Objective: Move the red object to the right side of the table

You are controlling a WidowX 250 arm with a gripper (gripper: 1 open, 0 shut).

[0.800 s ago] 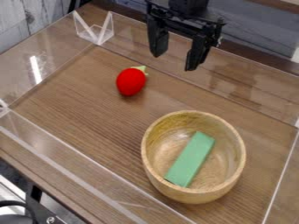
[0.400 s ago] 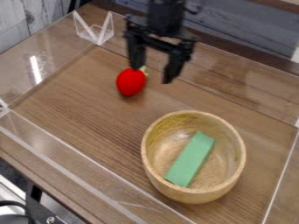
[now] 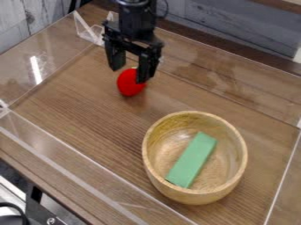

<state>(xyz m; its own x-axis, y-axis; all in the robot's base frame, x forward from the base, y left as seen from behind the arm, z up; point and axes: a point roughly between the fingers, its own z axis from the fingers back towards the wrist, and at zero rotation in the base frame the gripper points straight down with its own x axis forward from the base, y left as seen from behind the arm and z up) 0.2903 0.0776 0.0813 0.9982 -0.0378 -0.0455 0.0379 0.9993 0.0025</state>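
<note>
High oblique view over the tabletop

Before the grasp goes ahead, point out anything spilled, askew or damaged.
Nothing stands out: the red toy sits by the open gripper, and the green block lies inside the upright wooden bowl.

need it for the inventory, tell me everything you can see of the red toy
The small matte red strawberry-like toy is rounded and looks soft, perhaps fabric, with a pale green leafy tip mostly hidden behind the gripper. It lies on the brown wood-grain tabletop, up and to the left of the round light wooden bowl in the picture. The open black gripper is right at it; whether they touch cannot be told.
</note>
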